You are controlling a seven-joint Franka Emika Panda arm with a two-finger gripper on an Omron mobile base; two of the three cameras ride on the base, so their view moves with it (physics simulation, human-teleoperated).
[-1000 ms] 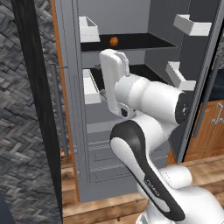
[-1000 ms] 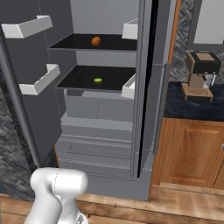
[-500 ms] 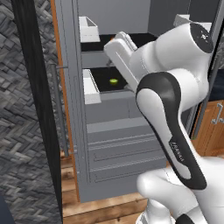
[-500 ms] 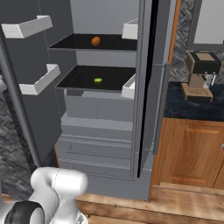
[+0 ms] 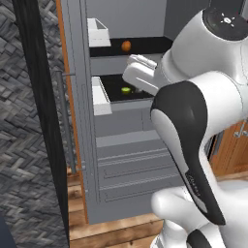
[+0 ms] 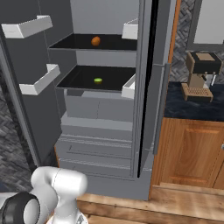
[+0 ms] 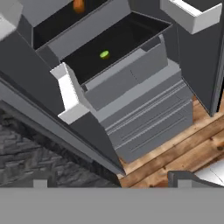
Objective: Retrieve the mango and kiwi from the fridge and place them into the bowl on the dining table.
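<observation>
So I've got the fridge [image 6: 109, 131] wide open in front of me, both doors swung out, dark shelves inside and grey drawers [image 6: 98, 148] stacked below. The mango [image 6: 96, 41] is the little orange thing sitting on the upper shelf, kind of toward the middle-back. The kiwi [image 6: 98, 80] is the small green one on the shelf right under it, sitting alone on the black surface, well apart from the mango since they're on different levels. White door bins [image 6: 39, 78] hang on the inside of both doors, a couple on each side. From the hand camera I'm looking down at an angle into the fridge, kiwi [image 7: 104, 54] sits near the middle of the lower shelf and the mango [image 7: 78, 6] just peeks in at the top edge. The gripper [image 7: 109, 181] is spread as wide as it goes, nothing between the tips, and it's hanging out in front of the fridge above the wooden floor [image 7: 175, 148], not touching either fruit. In the left base view the arm [image 5: 193, 126] fills most of the right side. Off to the right of the fridge there's a coffee machine [image 6: 202, 74] on a dark tabletop [image 6: 192, 107] with wooden cabinets [image 6: 188, 153] underneath.
</observation>
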